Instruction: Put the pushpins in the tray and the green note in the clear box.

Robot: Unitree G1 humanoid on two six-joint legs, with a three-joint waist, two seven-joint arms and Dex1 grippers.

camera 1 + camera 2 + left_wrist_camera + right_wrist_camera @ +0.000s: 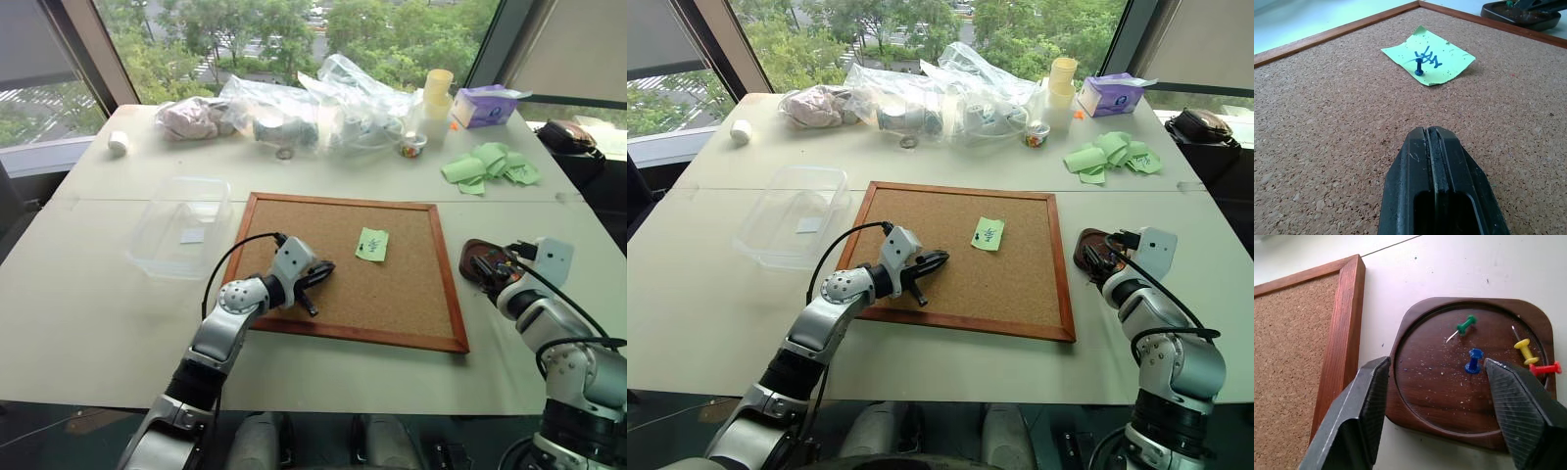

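Note:
The green note [372,244] lies on the cork board [411,294], held down by a blue pushpin [1419,66] stuck upright through its scribble. My left gripper [1432,134] is shut and empty just above the cork, pointing at the note from a short way off. To the right of the board sits the dark brown tray [1410,316] with several pushpins in it, among them a green one [1465,325] and a blue one [1474,360]. My right gripper [1435,377] hangs open right over the tray, nothing between its fingers. The clear box [181,225] stands left of the board with a small pale piece of paper in it.
Clear plastic bags [294,113] with objects lie along the table's far edge. A bunch of light green papers [490,164], stacked cups [437,103] and a purple tissue box [482,106] are at the far right. A white roll [119,143] sits far left.

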